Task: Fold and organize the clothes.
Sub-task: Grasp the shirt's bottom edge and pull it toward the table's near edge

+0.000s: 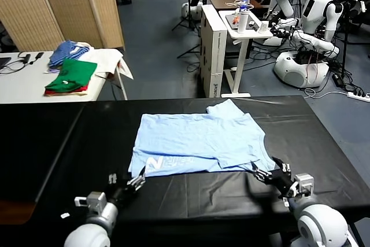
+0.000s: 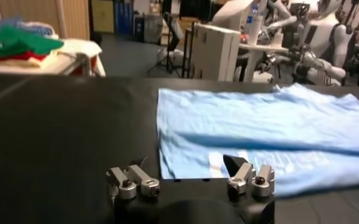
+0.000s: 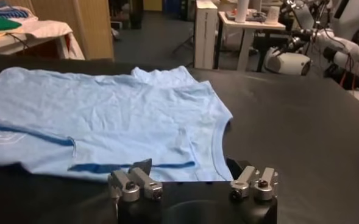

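Step in hand, as I judge it: one fold of the T-shirt (image 1: 199, 143) is laid, and both arms sit at its near hem between grips. The shirt lies flat on the black counter (image 1: 324, 137), centred in the head view, with a folded layer across its near half and white lettering near its 7 o'clock corner.

My left pincer (image 1: 137, 182) sits just off that 7 o'clock corner, fingers spread, holding nothing. My right pincer (image 1: 265, 174) sits at the 5 o'clock corner beside the sleeve edge, fingers likewise spread and empty.

Next move, by my estimate: pick two new grip points on one side edge, pinch only the layers intended, lift low and carry them across so the fold lands square without dragging the lower layer.

Limits of view:
- The lettering is partly covered by the fold and cannot be read.
- How many layers lie at the near hem cannot be told.
- Whether either fingertip touches the cloth cannot be told.
- Both arms are cut off at the 6 o'clock edge of the head view.
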`<control>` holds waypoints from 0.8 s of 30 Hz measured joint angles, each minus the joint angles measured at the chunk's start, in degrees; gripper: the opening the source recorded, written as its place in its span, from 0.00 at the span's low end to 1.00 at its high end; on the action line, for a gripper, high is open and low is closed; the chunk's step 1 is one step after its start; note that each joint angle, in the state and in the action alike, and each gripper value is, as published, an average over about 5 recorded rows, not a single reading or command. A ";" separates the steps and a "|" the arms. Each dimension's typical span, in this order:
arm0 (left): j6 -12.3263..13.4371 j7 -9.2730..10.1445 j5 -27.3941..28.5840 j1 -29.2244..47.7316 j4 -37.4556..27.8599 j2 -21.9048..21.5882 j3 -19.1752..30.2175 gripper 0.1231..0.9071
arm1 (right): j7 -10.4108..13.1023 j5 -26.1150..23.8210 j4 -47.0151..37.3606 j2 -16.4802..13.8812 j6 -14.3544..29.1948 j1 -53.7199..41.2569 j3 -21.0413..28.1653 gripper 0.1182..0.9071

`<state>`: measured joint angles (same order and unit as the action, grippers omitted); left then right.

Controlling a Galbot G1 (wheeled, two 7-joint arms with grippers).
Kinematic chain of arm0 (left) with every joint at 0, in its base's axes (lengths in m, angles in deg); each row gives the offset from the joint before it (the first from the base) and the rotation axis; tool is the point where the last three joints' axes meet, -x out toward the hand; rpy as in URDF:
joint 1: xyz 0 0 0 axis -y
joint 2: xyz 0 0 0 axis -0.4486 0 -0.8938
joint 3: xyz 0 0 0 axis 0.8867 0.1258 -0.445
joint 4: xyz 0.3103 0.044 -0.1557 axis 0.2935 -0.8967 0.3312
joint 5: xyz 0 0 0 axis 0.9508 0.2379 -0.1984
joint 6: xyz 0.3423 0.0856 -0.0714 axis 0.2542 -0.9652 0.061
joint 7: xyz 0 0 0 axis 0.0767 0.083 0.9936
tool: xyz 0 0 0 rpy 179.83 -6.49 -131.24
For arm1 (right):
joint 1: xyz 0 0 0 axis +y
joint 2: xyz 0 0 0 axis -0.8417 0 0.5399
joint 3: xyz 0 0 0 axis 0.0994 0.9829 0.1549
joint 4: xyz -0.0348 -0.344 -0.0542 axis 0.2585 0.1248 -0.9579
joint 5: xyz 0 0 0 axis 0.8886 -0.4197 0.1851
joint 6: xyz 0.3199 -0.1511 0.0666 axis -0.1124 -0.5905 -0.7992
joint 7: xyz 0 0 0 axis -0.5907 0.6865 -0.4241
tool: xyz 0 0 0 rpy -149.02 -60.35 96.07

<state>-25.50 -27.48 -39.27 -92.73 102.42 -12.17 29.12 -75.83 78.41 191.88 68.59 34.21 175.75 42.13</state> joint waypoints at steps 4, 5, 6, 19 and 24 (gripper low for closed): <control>-0.03 -0.05 0.34 -0.34 -0.06 0.30 0.11 1.00 | -0.17 -0.03 -0.18 0.07 0.08 0.66 0.01 0.80; -0.03 -0.06 0.42 -0.42 -0.10 0.33 0.12 0.99 | -0.21 -0.06 -0.31 0.11 0.13 0.66 0.06 0.79; -0.04 -0.06 0.51 -0.50 -0.14 0.33 0.13 0.98 | -0.24 -0.09 -0.45 0.14 0.18 0.58 0.12 0.76; 0.01 -0.15 0.91 -0.38 -1.10 0.17 0.20 0.37 | -0.01 -0.06 -0.94 -0.86 -0.13 -1.35 0.55 0.09; -0.03 -0.14 1.22 -0.43 -1.05 -0.17 0.36 0.05 | 0.86 1.39 -0.05 -2.29 -2.49 -1.18 0.23 0.03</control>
<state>-25.53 -27.62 -38.05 -93.16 101.36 -12.34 29.47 -74.96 79.80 191.84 66.30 31.71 174.58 42.37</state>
